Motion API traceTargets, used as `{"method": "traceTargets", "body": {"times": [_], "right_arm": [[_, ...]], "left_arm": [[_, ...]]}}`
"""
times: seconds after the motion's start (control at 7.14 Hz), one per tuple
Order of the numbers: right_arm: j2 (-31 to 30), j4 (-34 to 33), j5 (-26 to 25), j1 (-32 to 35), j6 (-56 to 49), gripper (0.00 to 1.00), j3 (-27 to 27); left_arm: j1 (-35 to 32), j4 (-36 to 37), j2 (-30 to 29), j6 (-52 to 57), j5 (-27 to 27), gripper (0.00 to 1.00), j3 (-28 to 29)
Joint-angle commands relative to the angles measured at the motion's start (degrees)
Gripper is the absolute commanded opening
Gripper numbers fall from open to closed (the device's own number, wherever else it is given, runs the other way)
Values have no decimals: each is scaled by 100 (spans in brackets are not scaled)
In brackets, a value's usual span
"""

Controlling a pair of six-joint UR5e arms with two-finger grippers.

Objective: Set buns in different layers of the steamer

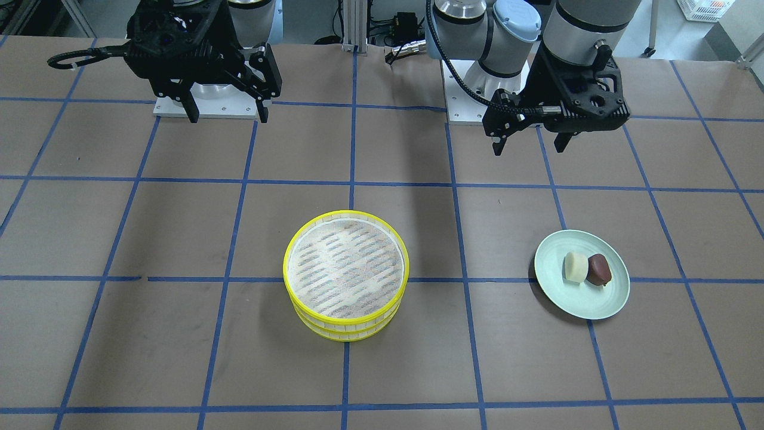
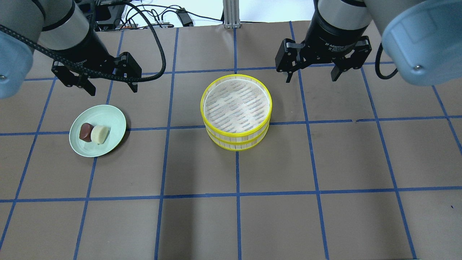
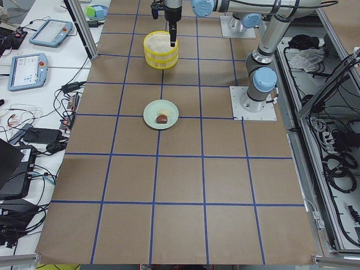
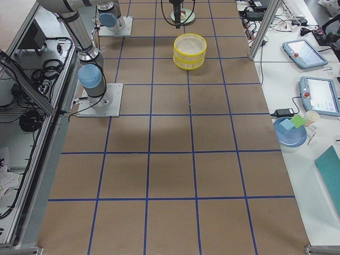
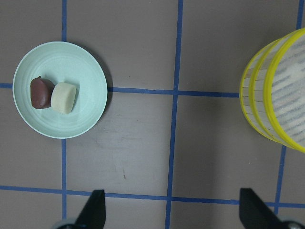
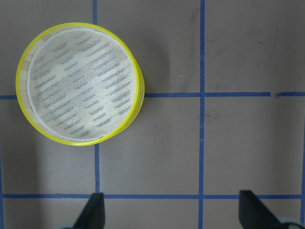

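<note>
Two yellow-rimmed steamer layers [image 2: 236, 112] stand stacked at the table's middle, the top one empty; the stack also shows in the front view [image 1: 346, 276] and both wrist views [image 5: 279, 95] [image 6: 78, 90]. A cream-white bun [image 2: 99, 134] and a dark reddish-brown bun [image 2: 86, 131] lie side by side, touching, on a pale green plate [image 2: 108, 117]. They also show in the left wrist view, cream bun [image 5: 63, 98] and brown bun [image 5: 40, 92]. My left gripper [image 2: 111, 85] is open and empty, high behind the plate. My right gripper [image 2: 311, 74] is open and empty, right of and behind the stack.
The table is brown paper with a blue tape grid. The arm bases [image 1: 203, 101] stand at the robot's edge. Tablets and cables [image 3: 34, 84] lie off the far side, a blue bowl [image 4: 289, 130] too.
</note>
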Motion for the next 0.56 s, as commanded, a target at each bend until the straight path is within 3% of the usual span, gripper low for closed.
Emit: {"method": "traceTargets", "body": {"times": [0.0,0.42], "right_arm": [[0,22,-8,0,0,100,0],[0,4,-17,0,0,100,0]], "left_arm": [[-33,45,-9,3,-23,100,0],[10,63,-9,29,-6,100,0]]}}
